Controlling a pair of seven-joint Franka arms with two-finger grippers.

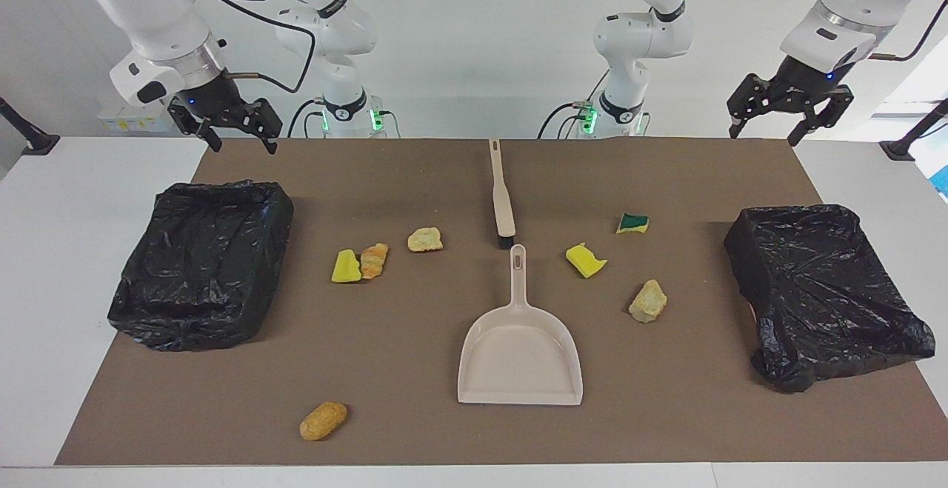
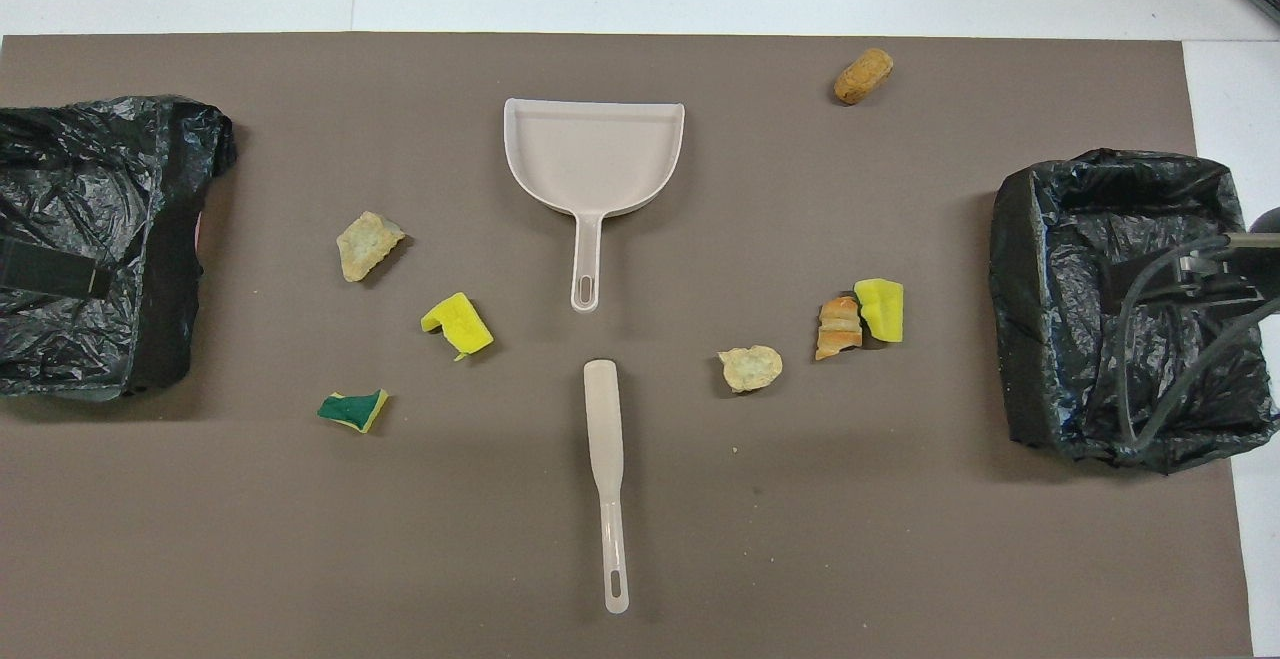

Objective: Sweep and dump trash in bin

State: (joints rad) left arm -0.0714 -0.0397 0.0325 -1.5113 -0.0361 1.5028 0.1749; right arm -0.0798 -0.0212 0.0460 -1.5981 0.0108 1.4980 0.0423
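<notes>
Both tools are being held open and empty high above the worktop (image 1: 133, 414): the right tool (image 1: 237, 138) over the black-bagged bin on the right arm's side, the left tool (image 1: 763, 130) over the one on the left arm's side. The brush (image 2: 607, 469) is lying nearest the robots. Trash (image 2: 750, 368) is being left scattered at 3 and 9 o'clock of the dustpan (image 2: 594, 164) handle, one lump (image 2: 863, 75) farthest out.

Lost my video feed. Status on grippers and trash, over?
Left gripper and right gripper open, raised over the bins. Seven trash scraps unswept. Brush, dustpan untouched. Nothing blocking.

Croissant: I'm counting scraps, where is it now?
The croissant lies on the brown mat, touching a yellow sponge piece, toward the right arm's end.
</notes>
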